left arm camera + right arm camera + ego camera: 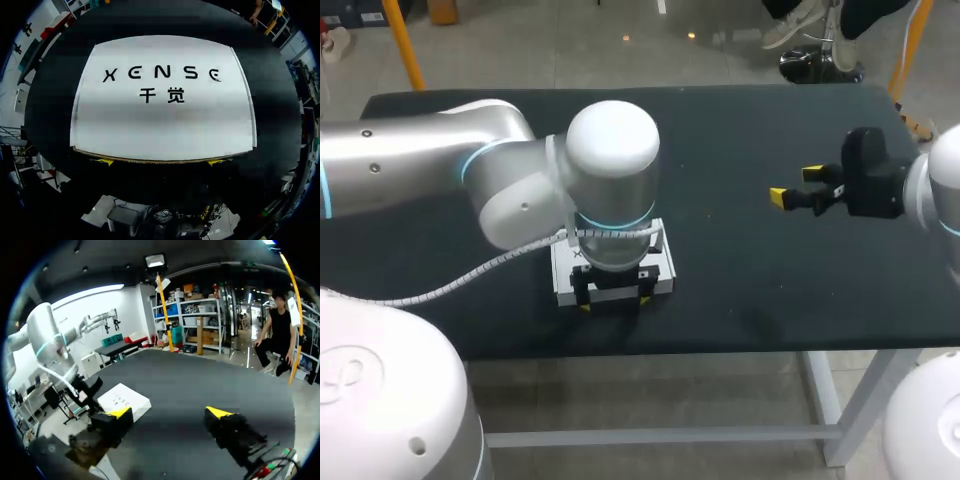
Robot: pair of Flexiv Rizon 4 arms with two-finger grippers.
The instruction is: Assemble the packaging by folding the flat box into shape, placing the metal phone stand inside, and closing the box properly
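White box [663, 264] lies flat on the dark worktop [750, 280], near its front edge and left of the middle, printed face up. From the left wrist view the box [165, 120] fills most of what's ahead, with its flaps down flat. Left pincer [613, 300] sits at the box's near edge – fingers apart, both yellow tips low against that same edge, not gripping it from two sides. Most of the box is hidden under the left arm in the head view. Right pincer [798, 188] hangs over bare worktop well off to the right – fingers spread, nothing between them. In its own view the right pincer [169, 415] has the box [124, 401] ahead and off to one side.
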